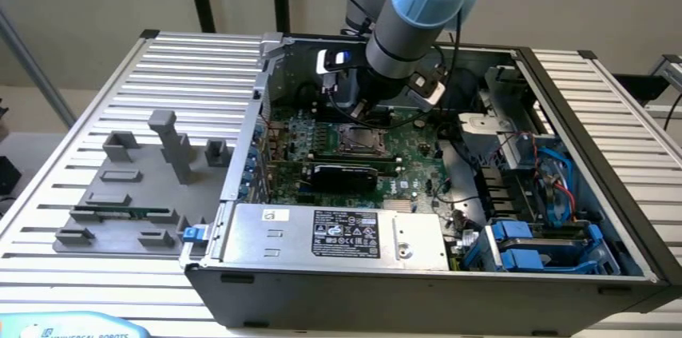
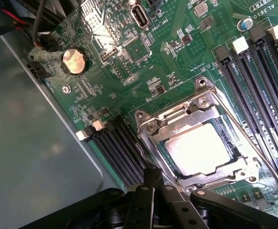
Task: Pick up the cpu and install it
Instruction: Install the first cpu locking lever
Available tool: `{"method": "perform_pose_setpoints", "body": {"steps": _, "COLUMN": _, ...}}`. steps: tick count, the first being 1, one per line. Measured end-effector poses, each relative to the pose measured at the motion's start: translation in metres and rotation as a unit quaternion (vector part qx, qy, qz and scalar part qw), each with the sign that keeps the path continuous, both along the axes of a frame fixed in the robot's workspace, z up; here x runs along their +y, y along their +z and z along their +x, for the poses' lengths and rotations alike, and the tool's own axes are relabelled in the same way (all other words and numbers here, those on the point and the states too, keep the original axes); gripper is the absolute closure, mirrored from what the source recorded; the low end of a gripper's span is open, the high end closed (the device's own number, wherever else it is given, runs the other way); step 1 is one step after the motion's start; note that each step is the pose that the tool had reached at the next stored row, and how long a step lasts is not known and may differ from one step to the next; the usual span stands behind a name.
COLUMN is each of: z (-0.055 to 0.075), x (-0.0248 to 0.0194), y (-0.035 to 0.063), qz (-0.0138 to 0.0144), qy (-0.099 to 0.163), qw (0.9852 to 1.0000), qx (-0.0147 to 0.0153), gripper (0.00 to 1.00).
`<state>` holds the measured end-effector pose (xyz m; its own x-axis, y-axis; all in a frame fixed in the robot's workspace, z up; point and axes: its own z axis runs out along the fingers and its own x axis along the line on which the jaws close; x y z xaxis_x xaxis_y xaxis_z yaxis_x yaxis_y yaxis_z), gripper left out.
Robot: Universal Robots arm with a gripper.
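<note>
Square cpu [image 2: 200, 149], pale silver top, flat inside metal socket frame [image 2: 186, 112]

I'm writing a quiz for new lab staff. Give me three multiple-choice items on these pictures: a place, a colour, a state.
1. Where does the cpu lie?
A. On the slatted table
B. In the socket on the motherboard
C. On the power supply

2. What colour is the memory stick on the grey fixture?
A. Red
B. Yellow
C. Green

3. How is the computer case?
A. Open on top
B. Shut by a panel
C. Upside down

Answers: 1 B, its silver top sits inside the socket's frame. 2 C, a thin green strip lies there. 3 A, the motherboard shows from above.
</note>
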<state>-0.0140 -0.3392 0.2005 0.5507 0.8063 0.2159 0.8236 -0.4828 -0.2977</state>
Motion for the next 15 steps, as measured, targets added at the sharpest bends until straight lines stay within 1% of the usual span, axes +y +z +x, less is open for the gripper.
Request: {"method": "perform_pose_setpoints", "body": {"steps": 15, "z": 0.0024, "x": -0.0005, "y": -0.0002, "qz": -0.0001, "qy": 0.001, "qw": 1.0000, "qx": 0.0002, "gripper": 0.89}}
